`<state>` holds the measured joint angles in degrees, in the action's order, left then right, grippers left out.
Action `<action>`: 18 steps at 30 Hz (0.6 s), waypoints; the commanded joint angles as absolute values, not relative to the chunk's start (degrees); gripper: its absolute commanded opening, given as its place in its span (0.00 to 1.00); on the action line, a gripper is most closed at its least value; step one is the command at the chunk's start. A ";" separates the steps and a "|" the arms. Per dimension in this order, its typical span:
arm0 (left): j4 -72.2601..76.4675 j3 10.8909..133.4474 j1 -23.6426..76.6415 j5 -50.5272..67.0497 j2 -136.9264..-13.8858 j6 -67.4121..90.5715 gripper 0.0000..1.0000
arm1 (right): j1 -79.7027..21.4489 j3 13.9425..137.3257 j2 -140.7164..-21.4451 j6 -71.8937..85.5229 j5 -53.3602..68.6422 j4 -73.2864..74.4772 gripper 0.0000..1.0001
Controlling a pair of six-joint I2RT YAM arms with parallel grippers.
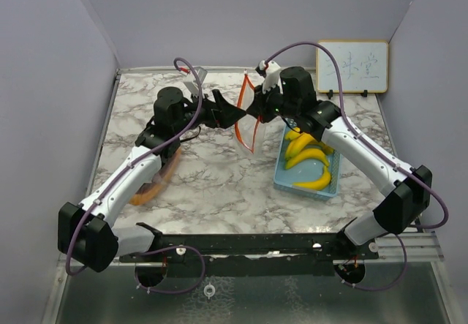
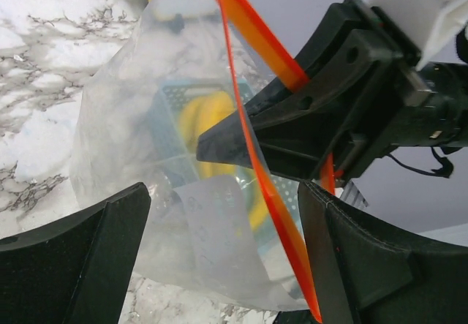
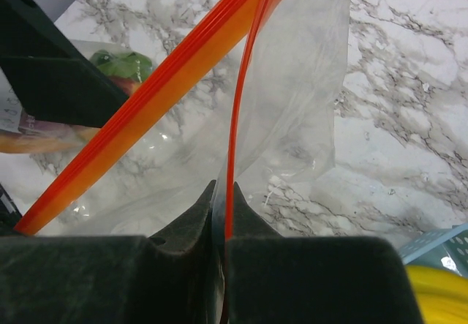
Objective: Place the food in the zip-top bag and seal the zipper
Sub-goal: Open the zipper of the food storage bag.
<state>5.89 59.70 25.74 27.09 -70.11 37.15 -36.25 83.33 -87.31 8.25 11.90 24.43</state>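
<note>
The clear zip-top bag (image 1: 248,126) with an orange zipper (image 1: 254,130) is held upright, mouth open, at the table's middle back. My right gripper (image 1: 257,108) is shut on one side of the zipper rim (image 3: 232,156); the pinch shows in its wrist view (image 3: 223,221). My left gripper (image 1: 235,112) is open, and its fingers straddle the bag's upper part with the other zipper strip near the right finger (image 2: 373,258). Yellow bananas (image 1: 311,159) lie in the light blue basket. A green leaf (image 3: 124,64) and an orange piece (image 3: 29,142) lie beyond the bag.
The light blue basket (image 1: 287,170) stands right of the bag, under my right forearm. An orange-brown thing (image 1: 157,185) lies partly hidden under my left forearm. A whiteboard (image 1: 352,66) leans at the back right. Grey walls close in the table.
</note>
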 commanded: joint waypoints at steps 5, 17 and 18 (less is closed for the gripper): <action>10.39 59.41 25.66 32.78 -73.69 39.06 0.68 | -36.74 83.56 -85.00 6.51 15.47 23.09 0.02; 11.94 60.37 25.67 36.28 -77.31 40.11 0.00 | -36.74 83.94 -84.63 6.50 12.53 23.30 0.02; 6.48 62.12 25.69 33.86 -77.01 37.23 0.00 | -36.73 83.94 -84.41 6.57 10.60 23.82 0.02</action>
